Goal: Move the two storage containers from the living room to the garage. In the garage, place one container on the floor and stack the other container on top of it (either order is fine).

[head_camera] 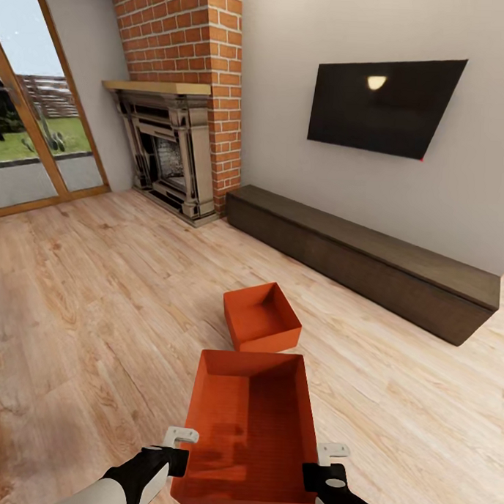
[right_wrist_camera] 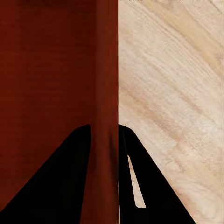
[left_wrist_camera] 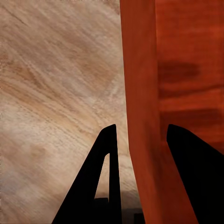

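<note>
Orange-red wall is seen pinched between dark fingers [right_wrist_camera: 70,182] in the right wrist view: the right gripper [right_wrist_camera: 105,154] is closed on the near container's [head_camera: 248,435] side wall, one finger inside, one outside. In the left wrist view the left gripper [left_wrist_camera: 140,154] straddles the opposite wall the same way; a sliver of gap shows beside the outer finger [left_wrist_camera: 100,177], so a firm clamp there cannot be confirmed. In the head view both grippers are noted at the near corners of the bin, left [head_camera: 179,445] and right [head_camera: 323,460].

Whether the near container is raised off the wood plank floor [head_camera: 96,296] or resting on it cannot be told. The second container [head_camera: 262,318] sits on the planks just beyond it, close to its far end. Further out: long low cabinet [head_camera: 369,264], wall TV [head_camera: 383,104], brick fireplace [head_camera: 175,153], glass doors [head_camera: 29,140]. Living room, then; the garage lies elsewhere.

Judged step: securing a two-handed hold for carrying. Thin walls are likely to flex, so the grip is best equalised on both sides, the bin kept level, and the lift made straight up before any turn of the base, with the second bin given clearance.
</note>
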